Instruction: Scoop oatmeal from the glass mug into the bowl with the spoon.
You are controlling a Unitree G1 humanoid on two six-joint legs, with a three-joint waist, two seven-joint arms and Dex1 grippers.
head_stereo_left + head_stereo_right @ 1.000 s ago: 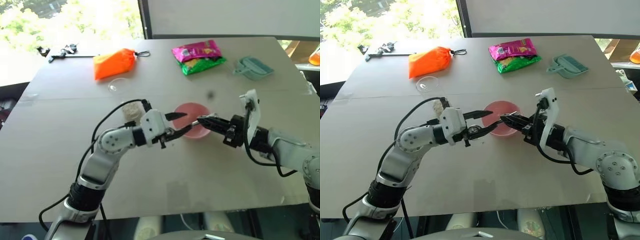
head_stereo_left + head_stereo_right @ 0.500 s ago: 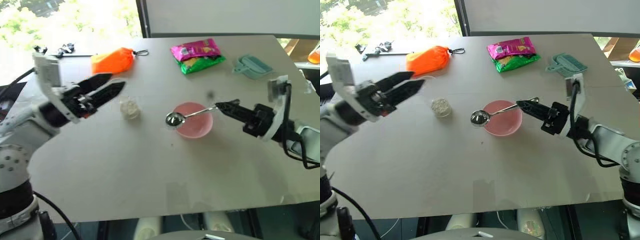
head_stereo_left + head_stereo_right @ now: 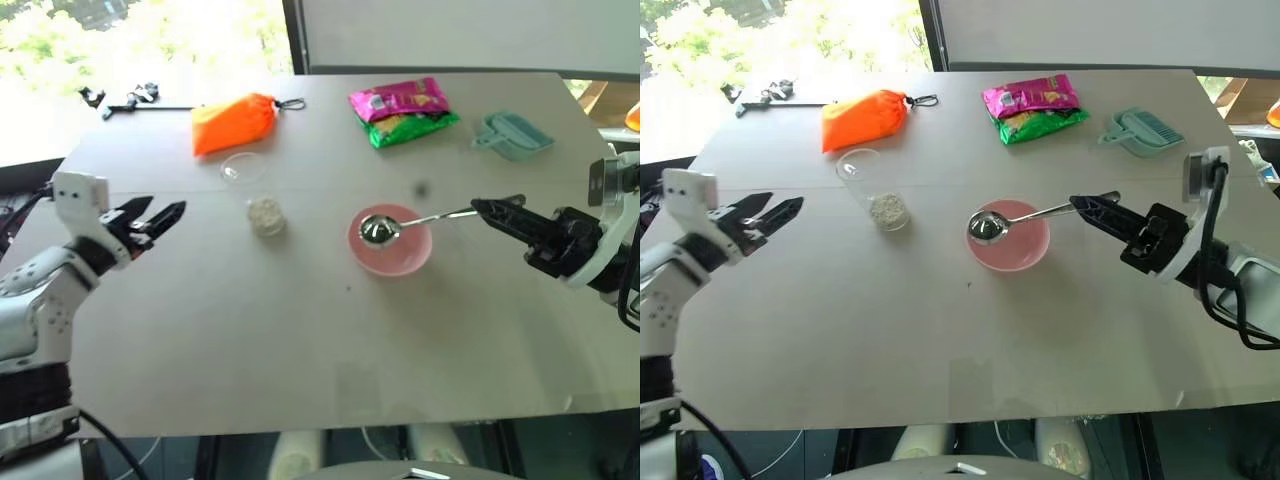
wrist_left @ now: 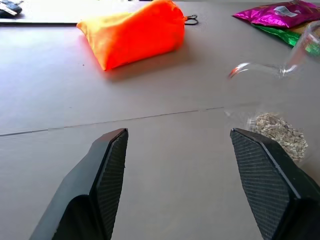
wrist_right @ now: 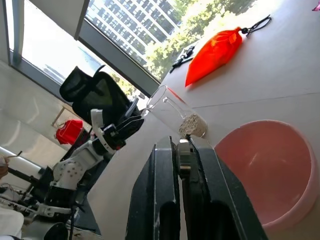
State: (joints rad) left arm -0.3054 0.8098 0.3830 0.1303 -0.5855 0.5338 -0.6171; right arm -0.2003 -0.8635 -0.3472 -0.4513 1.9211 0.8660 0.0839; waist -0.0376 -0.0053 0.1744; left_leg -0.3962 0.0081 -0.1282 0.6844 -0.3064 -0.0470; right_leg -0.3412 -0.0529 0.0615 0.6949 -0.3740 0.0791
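With the right gripper (image 3: 1095, 209) clamped on the spoon (image 3: 1015, 218), head over the pink bowl (image 3: 1009, 238), and left gripper (image 3: 768, 214) apart and empty, keep the head there while the left gripper goes to take the glass mug (image 3: 880, 195) holding the oatmeal (image 3: 886, 209).

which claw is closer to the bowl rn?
Right. The right claw sits just off the bowl rim on its right, holding the spoon with its head over the bowl. The left claw is open, far off at the table's left edge.
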